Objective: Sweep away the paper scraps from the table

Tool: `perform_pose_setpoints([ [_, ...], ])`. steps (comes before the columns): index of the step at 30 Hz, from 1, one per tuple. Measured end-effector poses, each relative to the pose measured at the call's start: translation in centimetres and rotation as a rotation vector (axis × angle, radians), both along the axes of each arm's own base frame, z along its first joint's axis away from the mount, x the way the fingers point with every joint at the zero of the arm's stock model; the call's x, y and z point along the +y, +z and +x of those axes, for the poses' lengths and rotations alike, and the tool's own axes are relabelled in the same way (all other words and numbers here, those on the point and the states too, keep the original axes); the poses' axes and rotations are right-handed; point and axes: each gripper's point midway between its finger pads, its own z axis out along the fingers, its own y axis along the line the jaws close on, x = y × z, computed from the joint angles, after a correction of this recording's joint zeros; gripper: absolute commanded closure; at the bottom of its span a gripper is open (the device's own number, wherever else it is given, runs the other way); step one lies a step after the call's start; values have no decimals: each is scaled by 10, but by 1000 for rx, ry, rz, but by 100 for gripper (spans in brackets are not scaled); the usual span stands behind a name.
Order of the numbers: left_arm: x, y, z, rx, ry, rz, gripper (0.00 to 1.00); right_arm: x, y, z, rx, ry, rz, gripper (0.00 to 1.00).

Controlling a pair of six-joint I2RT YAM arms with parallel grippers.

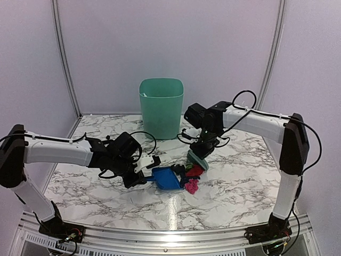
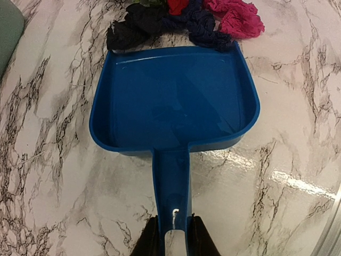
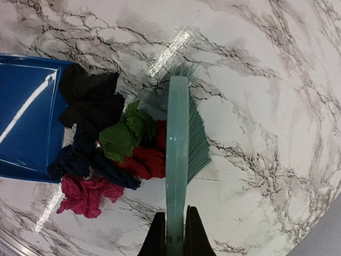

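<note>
Blue dustpan [image 2: 170, 101] sits clamped by its handle in my left gripper [image 2: 171, 234], its mouth facing the paper scraps [image 2: 181, 18], which lie bunched against its lip at 12 o'clock in my left wrist view. My right gripper [image 3: 171, 232] is closed tight on the green brush [image 3: 178, 138], bristles down on the table [image 1: 106, 192] at the pile's 1 o'clock from overhead. Gathering looks done. The pan's floor shows bare, so I judge the final push into it remains, then probably a tip into the bin [image 1: 161, 106] at 12 o'clock.
</note>
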Motion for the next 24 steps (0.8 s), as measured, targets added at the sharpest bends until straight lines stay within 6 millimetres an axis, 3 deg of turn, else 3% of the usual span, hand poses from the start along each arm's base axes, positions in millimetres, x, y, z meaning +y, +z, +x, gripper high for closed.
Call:
perform_pose_setpoints([
  [11, -13, -3, 9, 5, 3, -14, 100, 23, -1, -14, 83, -132, 174, 100],
  [24, -22, -2, 14, 14, 49, -55, 100, 44, 5, -21, 124, -161, 293, 100],
])
